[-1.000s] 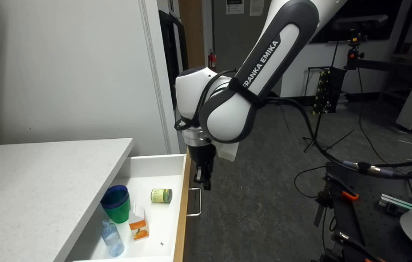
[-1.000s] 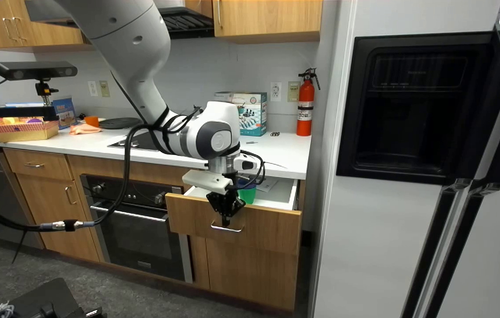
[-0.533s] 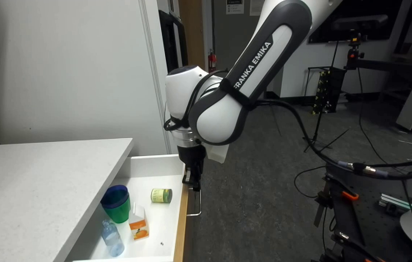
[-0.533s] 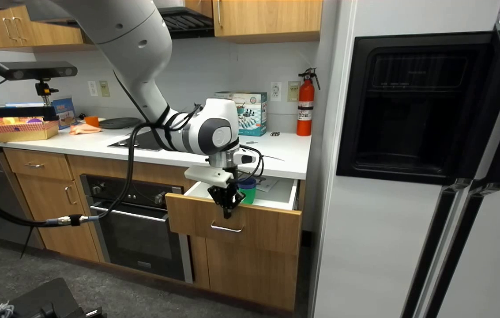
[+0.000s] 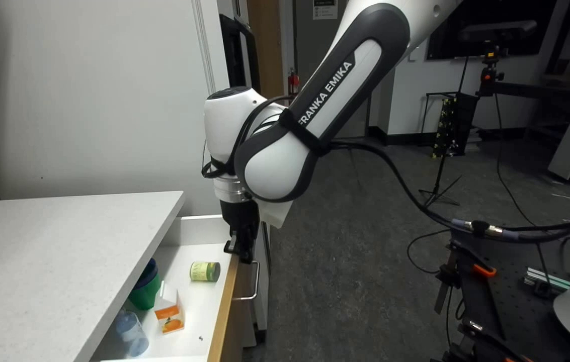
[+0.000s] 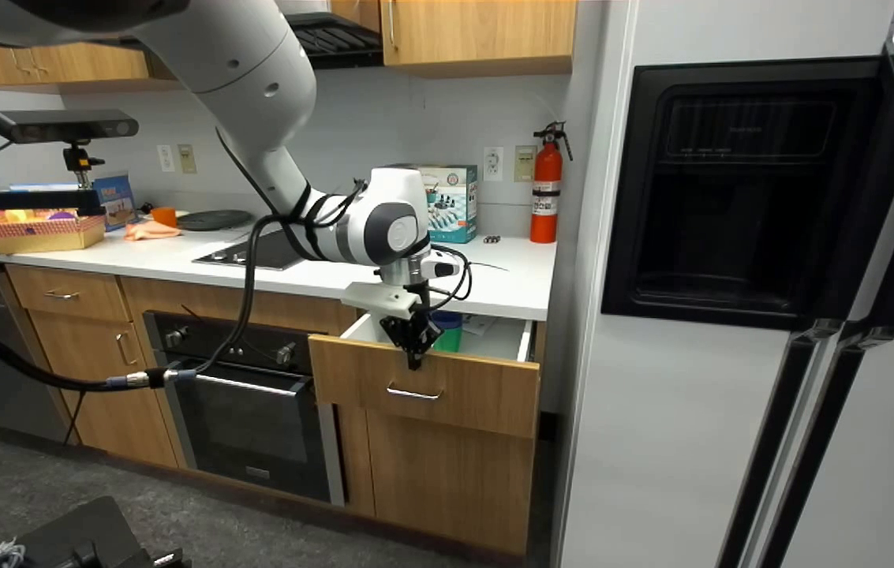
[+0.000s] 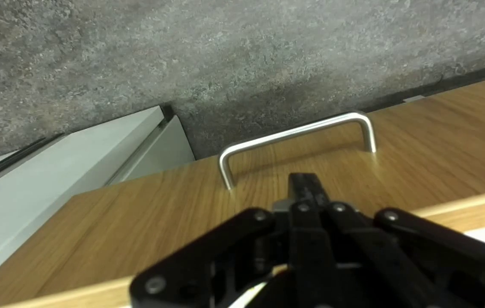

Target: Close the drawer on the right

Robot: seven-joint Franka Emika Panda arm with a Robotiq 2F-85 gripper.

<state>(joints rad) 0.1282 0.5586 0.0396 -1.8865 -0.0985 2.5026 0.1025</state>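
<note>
The drawer (image 6: 486, 394) is partly open, with a light wood front, white inside and a thin metal bar handle (image 6: 413, 393). In an exterior view its front panel's top edge (image 5: 227, 311) runs in front of the counter. My gripper (image 5: 247, 260) points down at the outer side of the front panel, near its top edge and above the handle. It appears against the panel in an exterior view (image 6: 414, 364). In the wrist view the fingertips (image 7: 307, 179) are together with nothing between them, over the wood face beside the handle (image 7: 293, 133).
Inside the drawer are a green can (image 5: 205, 271), an orange-and-white carton (image 5: 169, 311), a clear bottle (image 5: 131, 334) and a green cup (image 5: 145, 291), partly under the white countertop (image 5: 63, 266). A refrigerator (image 6: 675, 426) stands right of the drawer.
My gripper has moved toward the counter and met the front panel. The drawer has slid partway in, carrying its contents further under the countertop. The gripper stays shut.
</note>
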